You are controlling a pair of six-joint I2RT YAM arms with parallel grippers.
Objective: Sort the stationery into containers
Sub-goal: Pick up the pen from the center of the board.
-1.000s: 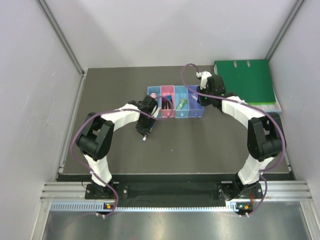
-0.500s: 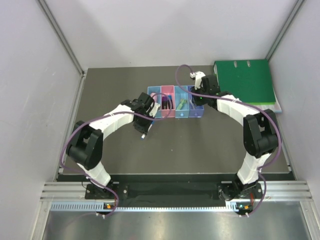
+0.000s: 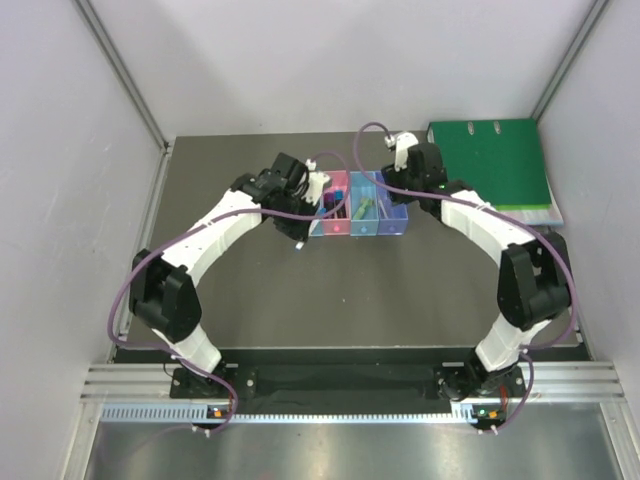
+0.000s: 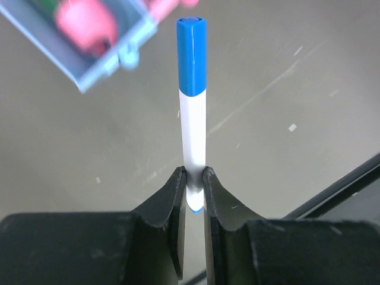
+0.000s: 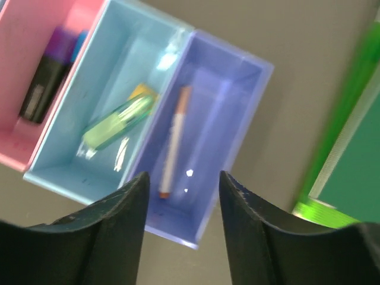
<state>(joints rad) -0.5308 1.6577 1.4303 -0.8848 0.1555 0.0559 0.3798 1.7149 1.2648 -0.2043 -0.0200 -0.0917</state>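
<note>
Four bins stand in a row at mid-table [image 3: 400,300], and each shows at least one item inside.

- **Pink bin** [image 5: 24,29]: a black marker [image 5: 41,83] with a purple end.
- **Blue bin** [image 5: 127,53]: a mint-green item [image 5: 116,126] beside a small yellowish piece [image 5: 142,92], too blurred to identify.
- **Violet bin** [image 5: 237,101]: a thin pen [image 5: 174,136] lying lengthwise.
- **Pale bin** [image 4: 101,68]: only a corner shows in the left wrist view, with a thick pink item [image 4: 83,24] inside.
- **Right gripper** [image 5: 181,184]: jaws apart with nothing between them, hanging over the back half of the violet bin, above the thin pen.
- **Left gripper** [image 4: 192,178]: closed on the lower end of a blue-capped pen [image 4: 192,89], which is held off the bare table just beside the pale bin's corner, at the left end of the row.

**Progress (judged):** sorting appears nearly complete. The top view shows no loose stationery on the table, though the arms hide part of it. The blue-capped pen looks like the one item left to place. Its likeness to the thin pen suggests the violet bin, at the far end of the row from the left gripper, but the right bin cannot be told for certain.
</note>
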